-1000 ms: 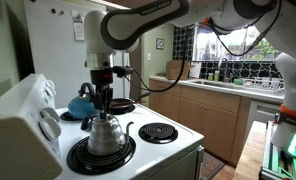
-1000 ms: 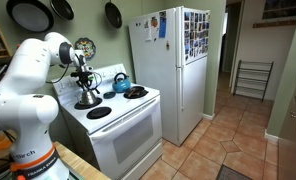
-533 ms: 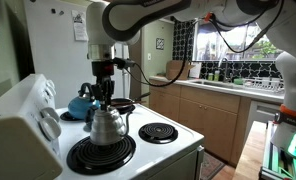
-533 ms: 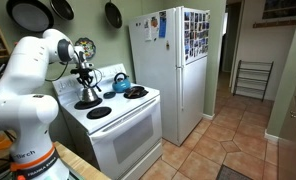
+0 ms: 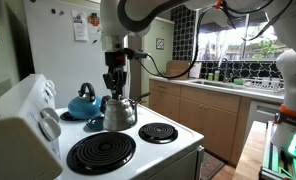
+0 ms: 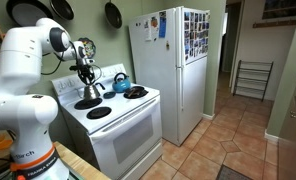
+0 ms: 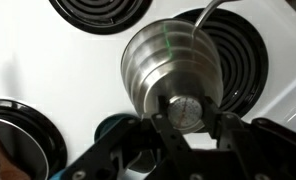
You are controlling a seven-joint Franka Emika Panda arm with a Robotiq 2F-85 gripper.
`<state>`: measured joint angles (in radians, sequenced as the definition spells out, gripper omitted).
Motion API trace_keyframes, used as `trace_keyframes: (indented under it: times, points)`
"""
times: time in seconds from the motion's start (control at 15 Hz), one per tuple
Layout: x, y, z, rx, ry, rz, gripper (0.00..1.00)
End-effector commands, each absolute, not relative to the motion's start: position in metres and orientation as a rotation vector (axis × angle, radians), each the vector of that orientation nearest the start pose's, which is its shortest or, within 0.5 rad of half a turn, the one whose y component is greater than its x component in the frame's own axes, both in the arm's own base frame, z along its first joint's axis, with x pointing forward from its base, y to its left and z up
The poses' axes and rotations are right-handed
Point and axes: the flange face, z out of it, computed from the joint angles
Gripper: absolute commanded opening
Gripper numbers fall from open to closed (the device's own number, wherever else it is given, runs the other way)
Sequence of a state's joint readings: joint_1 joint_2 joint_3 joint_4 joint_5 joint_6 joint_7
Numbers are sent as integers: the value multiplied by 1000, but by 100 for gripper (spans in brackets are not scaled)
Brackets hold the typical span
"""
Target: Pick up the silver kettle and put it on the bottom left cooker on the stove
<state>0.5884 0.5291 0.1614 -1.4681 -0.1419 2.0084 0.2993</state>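
The silver kettle [image 5: 118, 112] hangs from my gripper [image 5: 115, 86] above the white stove [image 5: 183, 148], beyond the large coil burner [image 5: 101, 152]. The gripper is shut on the kettle's lid knob. In the wrist view the kettle [image 7: 168, 60] fills the middle, its round lid knob sits between my fingers [image 7: 164, 128], and my gripper [image 7: 193, 120] is closed round the top. The smaller coil burner with a black ring [image 5: 158, 132] lies to the right of the kettle, bare. The kettle [image 6: 88, 97], gripper [image 6: 86, 78] and small coil [image 6: 98, 113] also show in an exterior view.
A blue enamel kettle [image 5: 84, 101] stands on a far burner, close beside the silver one. A dark pan [image 6: 135, 92] sits on another burner. The raised control panel with knobs [image 5: 43, 120] borders the stove. A white fridge [image 6: 173, 70] stands beside it.
The gripper has lifted the silver kettle off the large coil burner and carried it up and away, towards the far side of the stove. The large coil is now bare.
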Motion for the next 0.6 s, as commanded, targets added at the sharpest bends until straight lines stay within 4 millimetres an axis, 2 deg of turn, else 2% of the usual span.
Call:
trace_keyframes:
  times: [0.0,0.53]
  points:
    - [506,423,392,-3118,-630,-105,14]
    - [472,355,375,-3136,-333,-167,14]
